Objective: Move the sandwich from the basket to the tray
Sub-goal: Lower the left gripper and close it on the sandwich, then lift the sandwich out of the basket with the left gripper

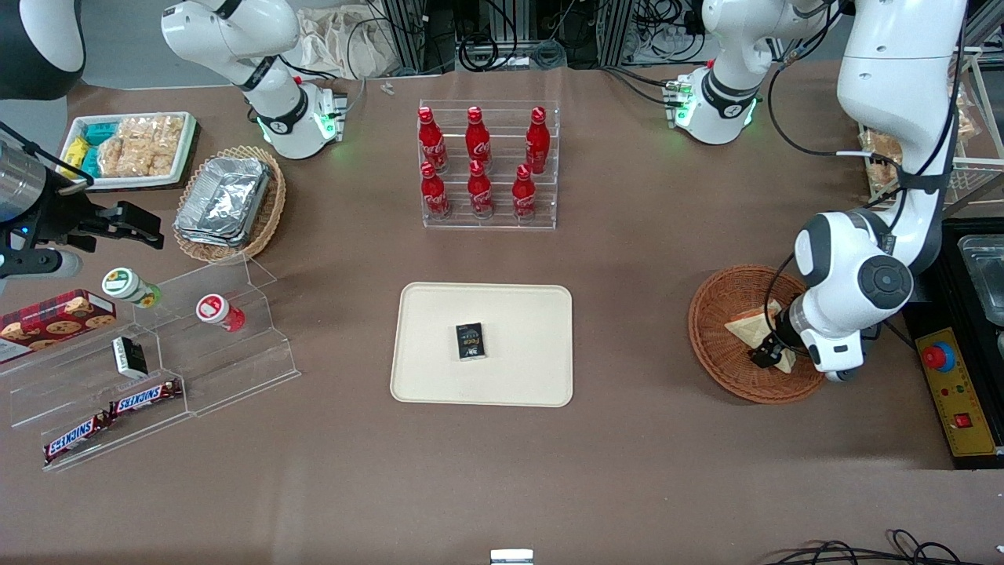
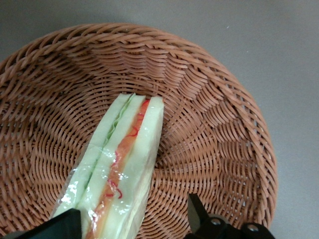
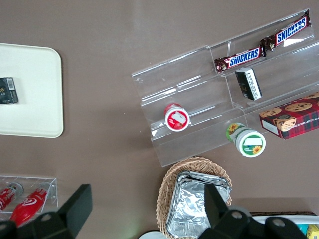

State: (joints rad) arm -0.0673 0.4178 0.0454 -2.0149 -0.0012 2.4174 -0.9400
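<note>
The sandwich [image 1: 747, 324] is a plastic-wrapped wedge of pale bread with red-orange filling, lying in the round reddish-brown wicker basket [image 1: 706, 314] toward the working arm's end of the table. My left gripper [image 1: 767, 355] is lowered into the basket and stands open over the sandwich's end nearer the front camera. In the left wrist view the sandwich [image 2: 122, 164] runs between the two black fingers [image 2: 199, 219] of the gripper [image 2: 132, 225], with a gap on one side, and the basket [image 2: 214, 124] fills most of the frame. The cream tray [image 1: 518, 314] lies mid-table.
A small black box [image 1: 471, 341] sits on the tray. Farther from the camera stands a clear rack of red bottles [image 1: 486, 165]. A control box with a red button [image 1: 937, 357] lies beside the basket. Clear snack shelves [image 1: 157, 369] and a foil-container basket [image 1: 227, 204] lie toward the parked arm's end.
</note>
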